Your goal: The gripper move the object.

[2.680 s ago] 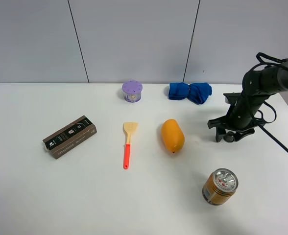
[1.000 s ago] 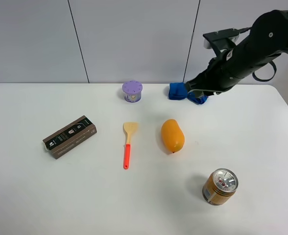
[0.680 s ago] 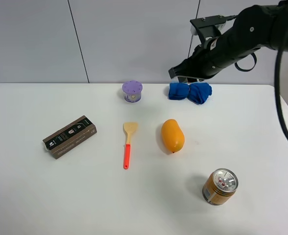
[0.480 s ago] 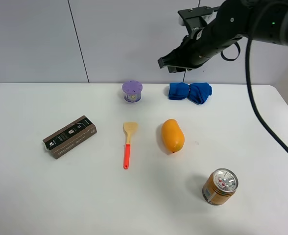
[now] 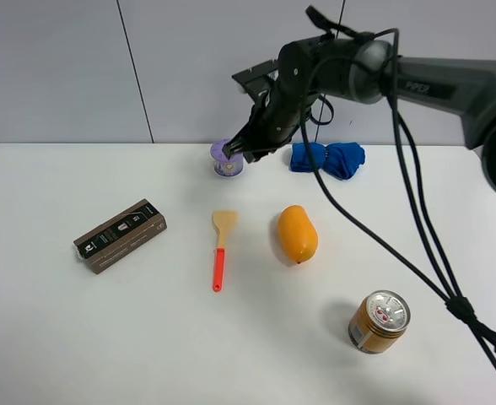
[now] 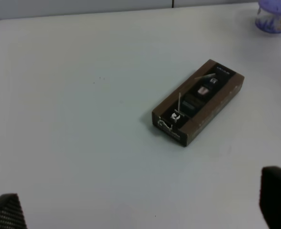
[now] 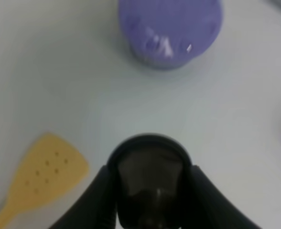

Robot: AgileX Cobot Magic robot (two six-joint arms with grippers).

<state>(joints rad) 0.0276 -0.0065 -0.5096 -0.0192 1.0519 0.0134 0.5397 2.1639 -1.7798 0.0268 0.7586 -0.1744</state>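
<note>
My right gripper hangs in the air at the back of the table, just right of the purple round container. In the right wrist view the gripper is shut on the small dark cone-shaped capsule, whose flared rim faces the camera. The purple container and the head of the yellow spatula lie below it. In the exterior view I cannot make out the capsule. My left gripper is open and empty, its fingertips at the frame's corners above the table.
A brown box lies at the left. A spatula with a red handle and an orange mango lie mid-table. A blue cloth is at the back. A gold can stands front right. Cables trail from the right arm.
My right arm rose from the table's right side and swept left along the back, past the blue cloth, to beside the purple container. The objects on the table have not moved.
</note>
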